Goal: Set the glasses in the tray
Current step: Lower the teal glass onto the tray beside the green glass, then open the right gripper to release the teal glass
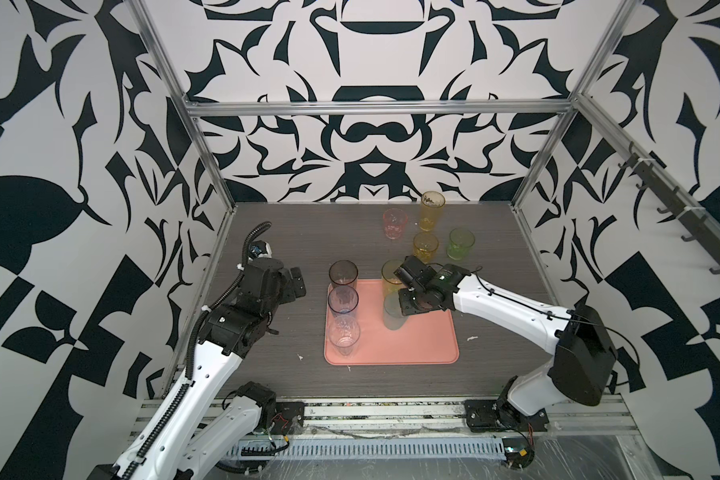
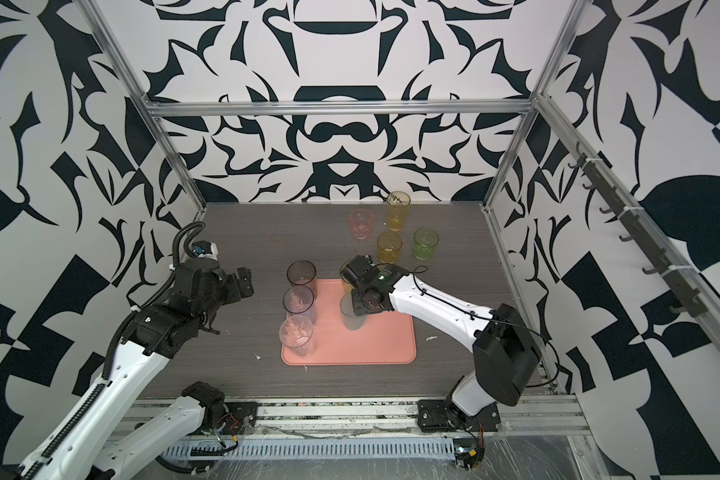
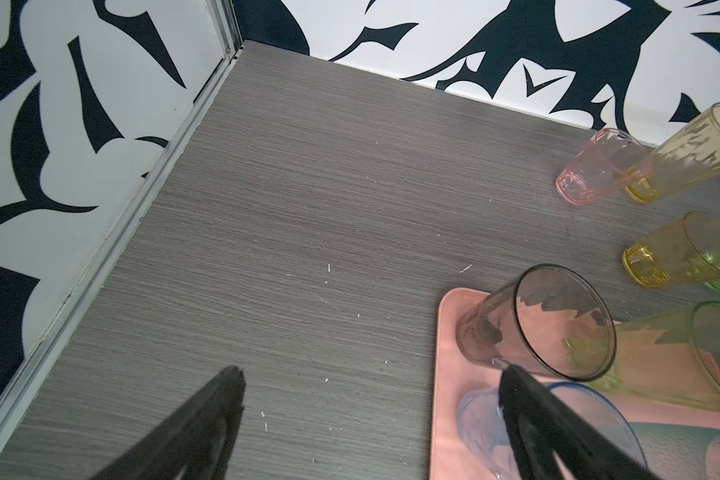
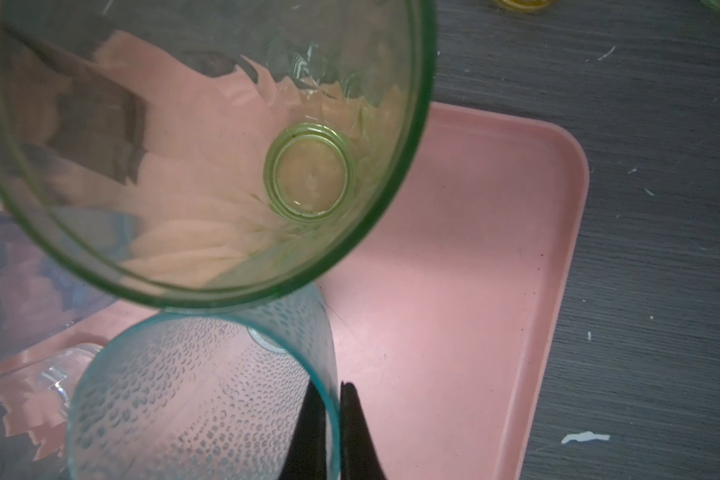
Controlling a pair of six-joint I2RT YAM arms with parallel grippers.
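Over the tray (image 1: pixel 427 345) middle, our right hand (image 4: pixel 335 399) pinches the teal glass (image 1: pixel 393 318) rim, axis upright, hanging straight below. The tall green glass (image 4: pixel 200 145) crowds it at 12 o'clock. At 9 o'clock our left hand (image 3: pixel 371 374) gapes empty.

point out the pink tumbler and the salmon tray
short pink translucent tumbler (image 1: pixel 394 227), in a top view, side wall
flat salmon-pink rectangular tray (image 1: pixel 425 341), in a top view, bare floor

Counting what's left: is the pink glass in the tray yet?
Out. The pink glass stands on the table, beyond the far rim of the tray.
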